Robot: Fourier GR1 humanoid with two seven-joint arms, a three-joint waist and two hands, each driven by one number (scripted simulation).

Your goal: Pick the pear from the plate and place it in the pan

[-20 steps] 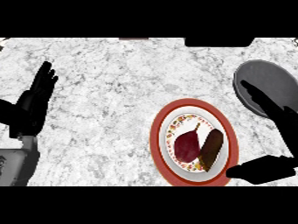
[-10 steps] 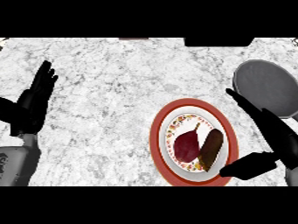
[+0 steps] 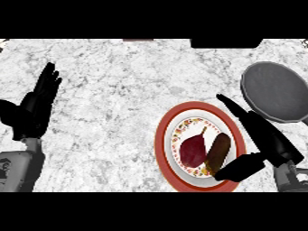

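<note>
Your right hand [image 3: 263,137] is open, fingers straight, lying over the right rim of the round red-rimmed plate with a floral inner band [image 3: 166,135]. The dark red pear with a thin stem [image 3: 193,150] lies on that plate just left of the hand, touching a brown oblong piece of food [image 3: 217,152] that sits between pear and thumb. The round dark grey pan [image 3: 277,91] lies to the right of the fingers on the marbled grey surface [image 3: 116,90]. Your left hand [image 3: 31,110] rests open, well apart at the left.

brown oblong item [image 3: 217,153] | lying on plate | marble counter [image 3: 129,90]
</note>
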